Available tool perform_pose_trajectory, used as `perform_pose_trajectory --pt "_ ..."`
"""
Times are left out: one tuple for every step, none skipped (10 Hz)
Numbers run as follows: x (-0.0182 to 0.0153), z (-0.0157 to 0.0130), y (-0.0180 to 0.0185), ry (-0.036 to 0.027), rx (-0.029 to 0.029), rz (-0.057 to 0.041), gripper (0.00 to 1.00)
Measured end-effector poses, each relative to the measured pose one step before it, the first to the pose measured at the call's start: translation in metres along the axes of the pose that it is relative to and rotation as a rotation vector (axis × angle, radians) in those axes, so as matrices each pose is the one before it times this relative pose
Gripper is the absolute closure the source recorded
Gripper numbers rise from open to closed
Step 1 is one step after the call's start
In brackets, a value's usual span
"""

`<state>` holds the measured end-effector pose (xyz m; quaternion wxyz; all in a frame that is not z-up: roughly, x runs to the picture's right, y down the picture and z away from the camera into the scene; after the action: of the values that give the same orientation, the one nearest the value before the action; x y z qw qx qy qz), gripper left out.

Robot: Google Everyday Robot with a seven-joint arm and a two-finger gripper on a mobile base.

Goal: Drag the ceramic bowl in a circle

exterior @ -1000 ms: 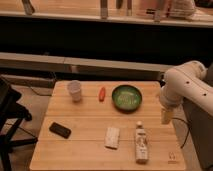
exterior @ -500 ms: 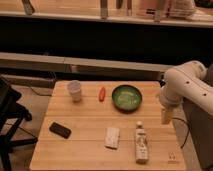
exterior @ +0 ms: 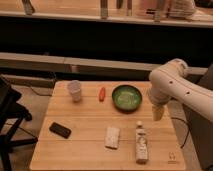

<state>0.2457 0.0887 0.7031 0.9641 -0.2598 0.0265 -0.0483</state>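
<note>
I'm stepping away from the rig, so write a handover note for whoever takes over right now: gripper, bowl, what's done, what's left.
Gripper: hangs near the table's right edge, just right of the ceramic bowl, apart from it.
Ceramic bowl: upright at the back right of the wooden table, with a small red object to its left and a white cup further left.
Done: no contact with the bowl yet.
Left: reach the bowl, engage it, drag it in a circle, probably keeping clear of the bottle lying nearer the front.

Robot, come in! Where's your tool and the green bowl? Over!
My tool hangs right of the ceramic bowl, apart from it. Bowl sits on table, back right. Close on its left, small red item; could crowd the circle.
</note>
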Motion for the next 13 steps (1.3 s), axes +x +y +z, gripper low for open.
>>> perform_pose_trajectory --pt "-0.00033 0.00057 -0.00098 0.00389 0.00332 -0.00747 0.20" --pt "-0.00114 0.00165 0.00023 0.00521 0.00249 -0.01672 0.20" --pt "-0.00395 0.00109 0.00024 0.00538 0.00323 -0.02166 0.20" --pt "-0.00601 0.00155 -0.00250 -0.00234 0.00264 -0.02874 0.20" --pt "-0.00468 0.00211 -0.00413 -0.00193 0.00423 -0.02445 0.20" --pt "-0.00314 0.00201 -0.00309 -0.00159 0.00319 -0.02021 0.20" --pt "-0.00225 0.00158 -0.00298 -0.00118 0.00446 -0.01537 0.20" --pt "0.00037 0.00213 -0.00122 -0.00454 0.00264 -0.00984 0.20" --pt "0.00287 0.00500 -0.00044 -0.01063 0.00204 -0.00755 0.20" --pt "0.00154 0.00183 -0.00072 -0.00571 0.00184 -0.00339 0.20" --pt "0.00182 0.00361 -0.00198 -0.01247 0.00133 -0.01133 0.20" --pt "0.00041 0.00180 -0.00075 -0.00381 -0.00034 -0.00769 0.20" --pt "-0.00175 0.00297 -0.00184 -0.00584 -0.00031 -0.01512 0.20"
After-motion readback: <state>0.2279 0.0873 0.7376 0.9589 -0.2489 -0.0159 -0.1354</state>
